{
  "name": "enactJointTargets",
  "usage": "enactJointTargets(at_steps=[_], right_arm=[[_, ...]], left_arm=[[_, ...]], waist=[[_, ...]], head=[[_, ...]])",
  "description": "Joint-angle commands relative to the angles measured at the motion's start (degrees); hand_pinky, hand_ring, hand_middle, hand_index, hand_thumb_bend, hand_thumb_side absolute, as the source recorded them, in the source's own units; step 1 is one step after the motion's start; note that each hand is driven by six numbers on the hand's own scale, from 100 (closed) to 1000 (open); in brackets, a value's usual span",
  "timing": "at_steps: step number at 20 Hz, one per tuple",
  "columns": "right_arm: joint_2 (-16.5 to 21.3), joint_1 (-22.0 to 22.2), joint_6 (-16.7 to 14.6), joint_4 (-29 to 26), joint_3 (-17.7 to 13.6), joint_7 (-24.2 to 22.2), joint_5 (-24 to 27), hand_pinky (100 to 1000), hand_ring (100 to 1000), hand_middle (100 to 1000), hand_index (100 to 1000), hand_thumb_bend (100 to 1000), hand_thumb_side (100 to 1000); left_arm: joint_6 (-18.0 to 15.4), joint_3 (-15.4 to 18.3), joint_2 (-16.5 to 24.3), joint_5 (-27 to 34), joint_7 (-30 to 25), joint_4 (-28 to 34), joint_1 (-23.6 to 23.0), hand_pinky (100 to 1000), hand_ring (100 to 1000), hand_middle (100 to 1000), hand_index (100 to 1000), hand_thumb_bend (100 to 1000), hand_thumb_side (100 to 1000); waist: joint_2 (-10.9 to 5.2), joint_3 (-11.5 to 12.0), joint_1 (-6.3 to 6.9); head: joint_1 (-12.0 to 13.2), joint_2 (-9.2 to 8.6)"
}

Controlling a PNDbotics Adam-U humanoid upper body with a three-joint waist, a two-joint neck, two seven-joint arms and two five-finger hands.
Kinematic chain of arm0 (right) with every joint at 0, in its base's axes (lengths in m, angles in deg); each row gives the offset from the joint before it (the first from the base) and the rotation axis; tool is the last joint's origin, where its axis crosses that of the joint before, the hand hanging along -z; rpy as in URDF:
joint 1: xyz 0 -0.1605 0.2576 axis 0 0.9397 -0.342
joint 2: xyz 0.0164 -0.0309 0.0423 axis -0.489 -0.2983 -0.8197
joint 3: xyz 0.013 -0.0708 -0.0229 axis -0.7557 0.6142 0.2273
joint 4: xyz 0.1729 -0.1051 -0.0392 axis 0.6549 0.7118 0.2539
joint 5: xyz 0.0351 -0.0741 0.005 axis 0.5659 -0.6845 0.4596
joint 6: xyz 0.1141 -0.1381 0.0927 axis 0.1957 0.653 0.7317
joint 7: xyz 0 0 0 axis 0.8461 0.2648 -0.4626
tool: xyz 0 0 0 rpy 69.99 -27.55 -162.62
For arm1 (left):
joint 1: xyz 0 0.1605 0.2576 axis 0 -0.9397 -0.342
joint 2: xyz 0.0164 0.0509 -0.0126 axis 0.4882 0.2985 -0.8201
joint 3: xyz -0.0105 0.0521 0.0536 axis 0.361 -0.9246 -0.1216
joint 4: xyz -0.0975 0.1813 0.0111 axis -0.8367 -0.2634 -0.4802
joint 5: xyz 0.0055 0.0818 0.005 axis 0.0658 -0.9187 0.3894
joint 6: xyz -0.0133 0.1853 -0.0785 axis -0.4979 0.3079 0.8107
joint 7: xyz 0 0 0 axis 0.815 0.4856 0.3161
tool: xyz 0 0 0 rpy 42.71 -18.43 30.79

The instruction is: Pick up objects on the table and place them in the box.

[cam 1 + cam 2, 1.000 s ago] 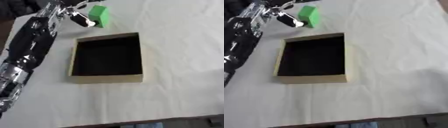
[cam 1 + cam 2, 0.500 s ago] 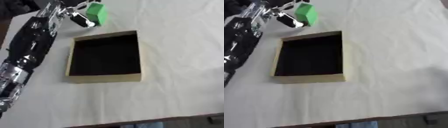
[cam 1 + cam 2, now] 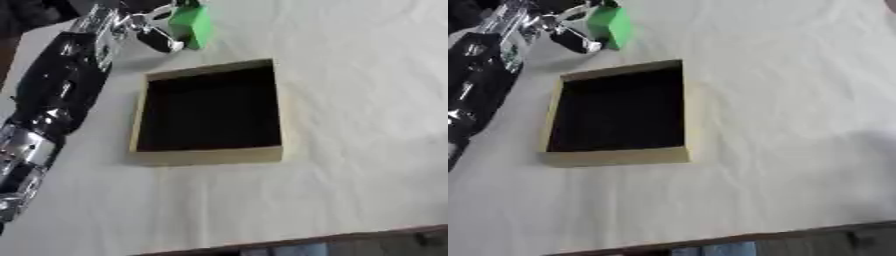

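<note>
A green block (image 3: 192, 24) is at the far left of the table, just beyond the box's far-left corner. My left arm reaches up the left side. My left hand (image 3: 150, 25) is at the block, with the fingers open at its left side. Whether the block rests on the cloth or hangs just above it I cannot tell. The box (image 3: 210, 156) is a shallow tan square with a dark inside, open at the top, in the middle of the table; nothing shows in it. My right hand shows in neither view.
A white wrinkled cloth (image 3: 789, 100) covers the table, with bare cloth to the right of the box and in front of it. The table's front edge (image 3: 350, 239) runs along the bottom. My left forearm (image 3: 61, 85) lies alongside the box's left wall.
The whole picture has shifted a little. My left hand sits slightly lower than a second ago.
</note>
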Motion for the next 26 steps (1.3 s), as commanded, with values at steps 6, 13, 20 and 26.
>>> enactJointTargets(at_steps=[6,13,20,26], right_arm=[[0.3,0.1,-0.1,-1.2,-0.2,-0.3,-0.1,813,828,793,916,100,613],[0.4,0.6,0.0,-1.2,-0.2,-0.3,0.1,814,828,793,917,100,609],[0.4,1.6,0.1,-1.2,-0.4,-0.2,0.2,816,829,793,917,100,603],[0.4,2.4,0.1,-1.2,-0.5,-0.1,0.3,816,829,794,918,100,600]], left_arm=[[0.3,0.9,2.9,0.5,-0.8,-0.6,-0.3,721,729,709,888,100,177],[-0.2,1.0,3.6,2.6,1.4,0.5,-0.9,631,603,574,815,100,236],[-0.6,0.8,5.3,5.4,4.3,3.7,-1.7,618,586,551,792,100,253],[-0.5,-0.3,7.9,7.8,4.5,9.2,-3.2,626,592,554,790,100,235]], waist=[[-1.24,0.6,-1.28],[-2.17,1.7,-2.15],[-3.39,3.3,-3.31],[-4.51,4.8,-4.22]], head=[[0.4,0.68],[0.3,1.25],[-0.1,1.93],[-0.6,2.32]])
